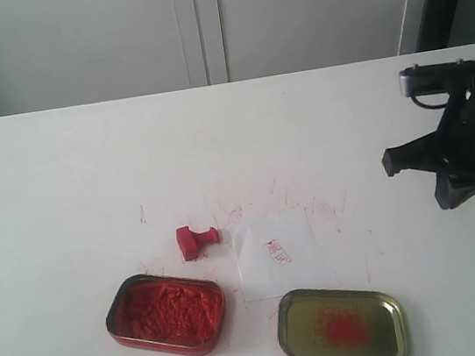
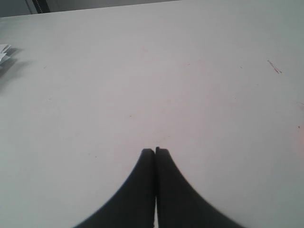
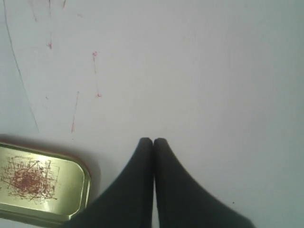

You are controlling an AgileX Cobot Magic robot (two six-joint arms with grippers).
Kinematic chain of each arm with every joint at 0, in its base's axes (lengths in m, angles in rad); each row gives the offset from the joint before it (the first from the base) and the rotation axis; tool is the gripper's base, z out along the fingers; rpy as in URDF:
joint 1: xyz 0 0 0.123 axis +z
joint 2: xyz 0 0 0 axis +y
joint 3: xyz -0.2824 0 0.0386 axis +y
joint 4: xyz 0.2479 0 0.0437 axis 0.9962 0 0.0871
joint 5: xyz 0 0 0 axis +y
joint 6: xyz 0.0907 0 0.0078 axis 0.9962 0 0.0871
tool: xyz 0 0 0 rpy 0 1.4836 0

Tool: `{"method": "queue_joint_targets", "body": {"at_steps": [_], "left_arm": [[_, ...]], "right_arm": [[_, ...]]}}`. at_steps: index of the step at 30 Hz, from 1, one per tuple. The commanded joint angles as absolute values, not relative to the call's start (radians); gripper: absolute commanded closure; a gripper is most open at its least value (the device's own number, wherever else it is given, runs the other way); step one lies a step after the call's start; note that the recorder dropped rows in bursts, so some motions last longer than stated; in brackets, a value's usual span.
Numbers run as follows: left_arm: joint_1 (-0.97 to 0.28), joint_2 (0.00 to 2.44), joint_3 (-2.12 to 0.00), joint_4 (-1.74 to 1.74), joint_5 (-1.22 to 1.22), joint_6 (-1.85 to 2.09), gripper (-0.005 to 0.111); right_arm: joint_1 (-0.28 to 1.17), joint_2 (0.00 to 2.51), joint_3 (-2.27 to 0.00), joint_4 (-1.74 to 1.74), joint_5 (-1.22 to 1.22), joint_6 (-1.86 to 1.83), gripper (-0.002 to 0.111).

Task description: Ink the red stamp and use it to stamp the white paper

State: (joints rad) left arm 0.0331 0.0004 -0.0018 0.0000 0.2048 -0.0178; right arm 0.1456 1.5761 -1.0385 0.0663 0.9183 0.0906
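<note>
We are noting left gripper (image 2: 155, 151) and right gripper (image 3: 153, 141) both pinching together, empty. Red stamp (image 1: 197, 239) is lying on its side, well away from the right gripper, just beside the white paper (image 1: 278, 265).

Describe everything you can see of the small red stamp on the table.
The red stamp is a small, bright red piece, plastic by its look: a square block with a short round knob. It lies tipped on its side on the white table. The block is to the left and the knob points right toward the white paper, apparently not touching it. The tin of red ink sits nearer the camera, apart from it. Nothing grips it.
</note>
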Motion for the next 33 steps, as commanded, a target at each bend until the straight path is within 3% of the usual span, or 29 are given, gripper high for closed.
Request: {"method": "queue_joint_targets", "body": {"at_steps": [1, 33], "left_arm": [[0.027, 0.000, 0.000, -0.006, 0.202, -0.022, 0.107], [0.027, 0.000, 0.000, -0.006, 0.202, -0.022, 0.107]], "right_arm": [[0.140, 1.491, -1.034, 0.012, 0.905, 0.130, 0.108], [0.140, 0.913, -0.798, -0.105, 0.662, 0.164, 0.108]]}}
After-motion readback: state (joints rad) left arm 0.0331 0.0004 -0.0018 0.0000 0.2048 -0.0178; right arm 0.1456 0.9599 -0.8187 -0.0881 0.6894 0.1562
